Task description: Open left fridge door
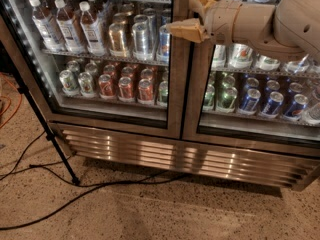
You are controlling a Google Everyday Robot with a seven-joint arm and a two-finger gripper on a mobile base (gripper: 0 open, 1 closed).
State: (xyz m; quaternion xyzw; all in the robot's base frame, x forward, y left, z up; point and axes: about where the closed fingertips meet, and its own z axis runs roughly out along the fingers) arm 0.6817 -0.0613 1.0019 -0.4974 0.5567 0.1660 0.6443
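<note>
You are looking at the fridge (pixel 240 159), and the left fridge door (pixel 176 94) is sitting shut, its brushed-steel frame lying flush against the twin right door (pixel 250 129). Its pane is showing clear and flat, with a strip of white LED dots (pixel 27 49) running down its outer edge.

The gripper (pixel 189 18) is hanging at the top of that door's inner frame, with its two tan, wedge-shaped fingers spread apart and nothing between them. The lower finger is pointing across the frame toward the glass; whether it is touching the steel is hard to say from here. The arm (pixel 260 21), smooth, rounded and beige, is reaching in from beyond the door's inner edge, crossing in front of the right door.

Behind the left door's glass, three plastic bottles (pixel 65 26) with white caps are standing at the outer end of the upper shelf, beside shiny copper and silver cans. On the shelf below, six cans are lining the front row: silver and green at the ends, three red in the middle.

Under the door, the louvred grille (pixel 130 151) is catching light on its horizontal steel slats. Off the door's outer edge, one thin black stand leg (pixel 45 129) is slanting down to the speckled tan floor (pixel 175 209), where black cables (pixel 100 186) are trailing and an orange cable (pixel 12 101) is curling.
</note>
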